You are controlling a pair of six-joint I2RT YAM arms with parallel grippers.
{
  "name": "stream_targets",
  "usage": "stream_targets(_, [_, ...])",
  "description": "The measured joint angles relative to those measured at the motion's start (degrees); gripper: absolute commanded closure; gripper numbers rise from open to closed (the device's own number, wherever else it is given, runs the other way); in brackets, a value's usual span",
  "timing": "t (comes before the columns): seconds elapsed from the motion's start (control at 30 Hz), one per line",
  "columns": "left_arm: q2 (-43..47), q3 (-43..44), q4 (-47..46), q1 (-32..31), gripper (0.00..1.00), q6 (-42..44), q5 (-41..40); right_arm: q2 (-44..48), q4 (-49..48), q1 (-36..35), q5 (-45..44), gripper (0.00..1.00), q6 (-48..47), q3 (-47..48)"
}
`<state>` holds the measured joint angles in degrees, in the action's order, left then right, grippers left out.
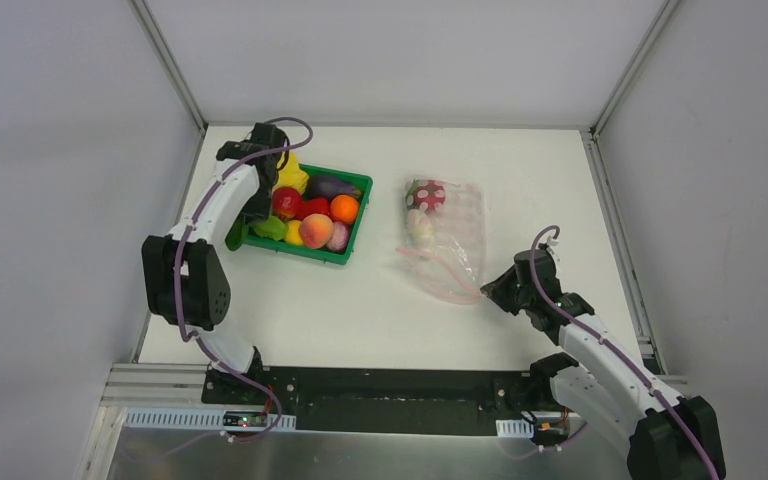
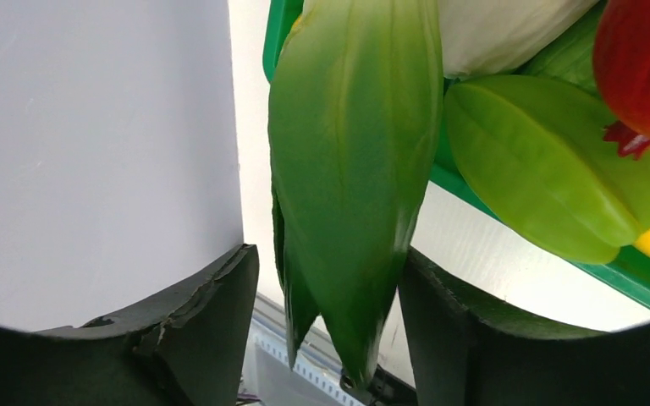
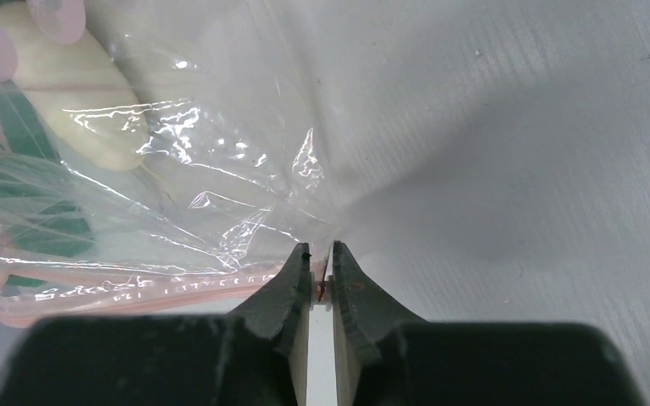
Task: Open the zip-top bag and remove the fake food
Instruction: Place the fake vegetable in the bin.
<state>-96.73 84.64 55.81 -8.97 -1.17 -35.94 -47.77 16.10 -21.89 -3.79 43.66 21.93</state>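
The clear zip-top bag (image 1: 450,235) lies flat right of centre, with fake food inside: a red radish (image 1: 426,194) and a white oblong radish (image 3: 68,93). My right gripper (image 3: 321,252) is shut on the end of the bag's pink zip strip (image 3: 135,283), at the bag's near corner (image 1: 482,292). My left gripper (image 2: 328,254) hangs at the left edge of the green basket (image 1: 355,215). Its jaws stand open around green leaves (image 2: 355,152), with a gap on the left side. The leaves join a white radish (image 2: 508,30) in the basket.
The basket holds an orange (image 1: 344,208), a peach (image 1: 315,230), a red pomegranate (image 1: 287,200), a purple eggplant (image 1: 328,185) and a green fruit (image 2: 550,161). The left wall stands close beside my left gripper. Metal rails frame the white table.
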Motion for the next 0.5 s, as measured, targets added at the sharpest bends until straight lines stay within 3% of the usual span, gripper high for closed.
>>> stream_targets(0.1, [1.51,0.33,-0.07,0.00,0.30,-0.35,1.36,0.00,0.00,0.00,0.00,1.00,0.00,0.00])
stream_targets(0.4, [7.41,0.44,-0.44,0.07,0.28,-2.25,8.94,0.42,0.04,0.00,-0.11,0.99,-0.07,0.00])
stream_targets(0.5, [10.10,0.42,-0.83,0.09,0.13,-2.86,12.72,0.85,0.17,0.00,-0.35,0.99,-0.24,0.00])
